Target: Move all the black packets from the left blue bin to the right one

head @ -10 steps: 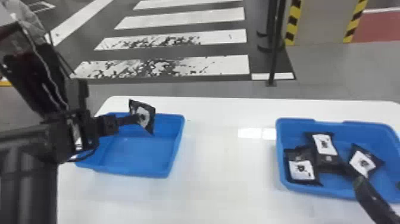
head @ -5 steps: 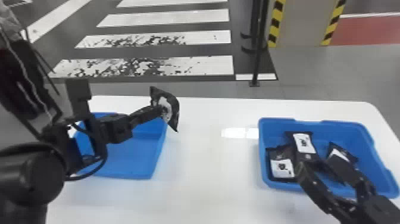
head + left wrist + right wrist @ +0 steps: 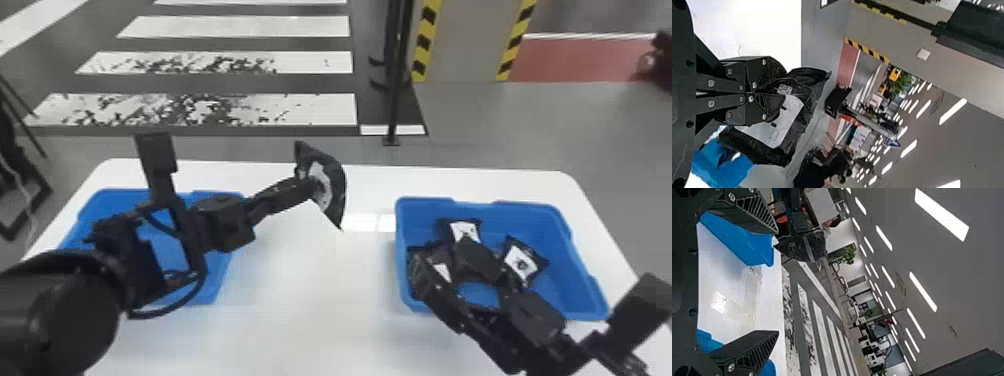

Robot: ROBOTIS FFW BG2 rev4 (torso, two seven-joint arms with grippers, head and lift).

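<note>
Just above the middle, the left gripper is carrying a pinched packet rightward; lower right, the right gripper is swinging in, spread, probably preparing a handover.

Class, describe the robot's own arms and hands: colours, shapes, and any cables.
The left arm and right arm are black. The left has a thick, rounded section and a curving black cable. The left hand and right hand have black, ribbed fingers and silvery screws.
</note>
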